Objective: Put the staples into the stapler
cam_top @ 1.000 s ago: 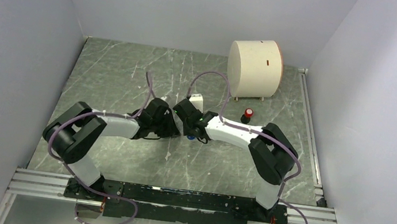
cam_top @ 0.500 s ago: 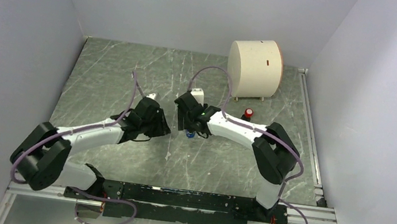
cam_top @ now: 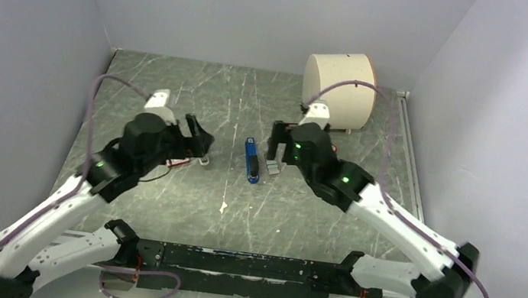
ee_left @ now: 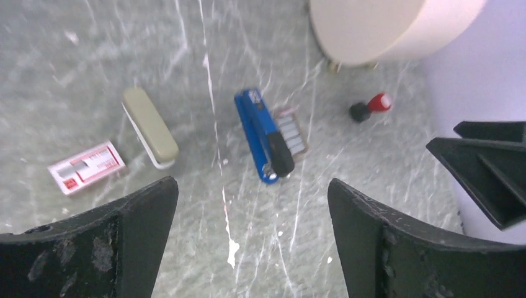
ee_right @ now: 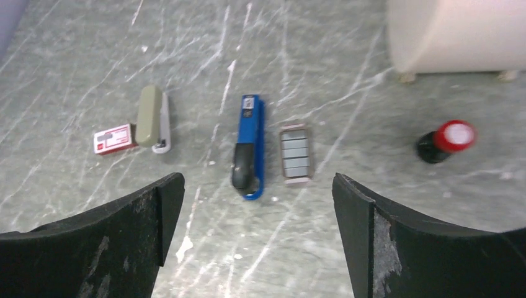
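On the grey marbled table (cam_top: 275, 220), the slim blue stapler with black arm (ee_right: 249, 146) lies shut beside a grey staple block (ee_right: 295, 154), my left end effector (ee_left: 251, 192) and right end effector (ee_right: 257, 183) both spread and empty, so I judge loading probably done but unconfirmed.

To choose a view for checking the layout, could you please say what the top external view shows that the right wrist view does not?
Only top external: the whole left arm and right arm, and the open left gripper. Only right wrist: the red-capped object, hidden overhead by the right arm. Both: the blue stapler, the grey staples beside it, and the cream drum.
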### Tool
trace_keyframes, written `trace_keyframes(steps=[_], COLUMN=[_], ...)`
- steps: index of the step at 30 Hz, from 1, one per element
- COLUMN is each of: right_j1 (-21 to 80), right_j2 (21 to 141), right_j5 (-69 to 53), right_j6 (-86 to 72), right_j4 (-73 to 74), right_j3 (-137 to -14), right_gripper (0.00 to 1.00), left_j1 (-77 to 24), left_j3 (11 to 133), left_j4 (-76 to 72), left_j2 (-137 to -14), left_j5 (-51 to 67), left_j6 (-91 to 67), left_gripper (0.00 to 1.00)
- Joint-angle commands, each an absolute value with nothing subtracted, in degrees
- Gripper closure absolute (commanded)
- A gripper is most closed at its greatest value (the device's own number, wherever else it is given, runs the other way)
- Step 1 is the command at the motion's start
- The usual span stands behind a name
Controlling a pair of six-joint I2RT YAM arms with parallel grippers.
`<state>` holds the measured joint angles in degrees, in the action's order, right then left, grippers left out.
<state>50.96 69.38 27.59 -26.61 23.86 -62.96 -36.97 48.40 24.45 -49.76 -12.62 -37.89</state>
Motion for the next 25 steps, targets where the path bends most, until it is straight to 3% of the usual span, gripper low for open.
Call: trace_keyframes(steps=[1,8,13,25], right_j1=[50.88,50.78,50.76,50.80], right_j2=[59.11,45.15,43.69,41.82], right_j5=[37.85,45.54,47.73,46.93], right_j6=[-22.23,-22.54,-25.34,-28.50], right_j4=[29.39,37.23,45.00,48.17], right_j3=[-61.49,-66.31,-71.00,-68.85], right_gripper=[0.01,0.00,0.00,0.00], left_j1=[-37.20,-37.26,-37.27,-37.27], left_j3=[53.06,67.29,75.74,75.47], left_j4=[32.87,46.08,54.98,55.30], left_j2=[-39.38,-34.14,-34.63,-33.69], left_j5=[-20.31,-30.81,-35.85,-39.85], left_j6=[-28.55,-21.53,-19.14,-17.07], left_gripper=[0.03,0.03,0.03,0.03])
